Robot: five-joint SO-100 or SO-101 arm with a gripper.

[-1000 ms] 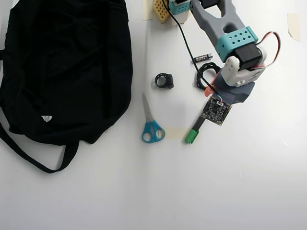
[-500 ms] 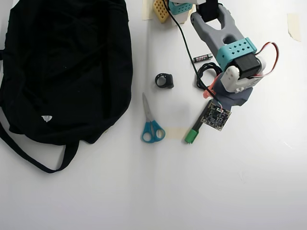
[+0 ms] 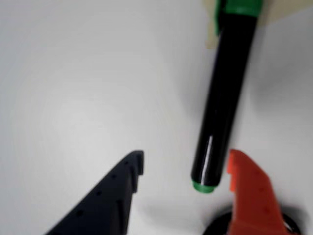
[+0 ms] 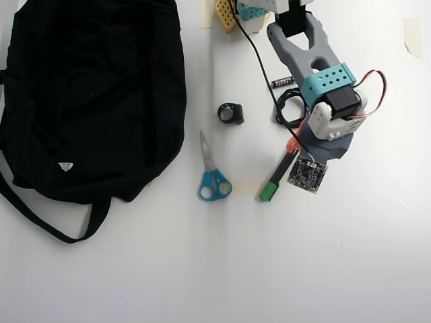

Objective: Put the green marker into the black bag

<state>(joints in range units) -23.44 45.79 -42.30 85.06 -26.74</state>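
Arm has shifted lower; gripper (image 3: 186,164) open, jaws straddling the green marker (image 4: 277,176) tail end, not clamped. Marker lies on table (image 4: 269,269) right of scissors (image 4: 211,171), far from black bag (image 4: 94,94).

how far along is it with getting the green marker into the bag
Early stage. Done: the tool is open and low over the table, its fingers straddling the green marker's tail end. In hand: nothing yet; the marker lies on the table. Left: close, lift, carry it across to the black bag and release.
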